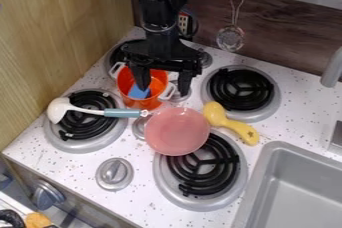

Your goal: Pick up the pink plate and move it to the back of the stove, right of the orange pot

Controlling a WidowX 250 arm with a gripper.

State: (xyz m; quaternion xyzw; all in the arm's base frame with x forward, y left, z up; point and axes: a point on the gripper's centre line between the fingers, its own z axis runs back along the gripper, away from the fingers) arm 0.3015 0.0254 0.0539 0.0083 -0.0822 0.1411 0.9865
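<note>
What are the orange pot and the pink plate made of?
The orange pot looks like thin painted metal or plastic: glossy, bright highlights, pale side handles. The pink plate seems to be smooth plastic, judging by its even color and soft sheen, though glazed ceramic is possible.

Dark wood-grain wall behind

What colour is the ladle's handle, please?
The handle is grey-blue, shown best in the camera view.
</note>
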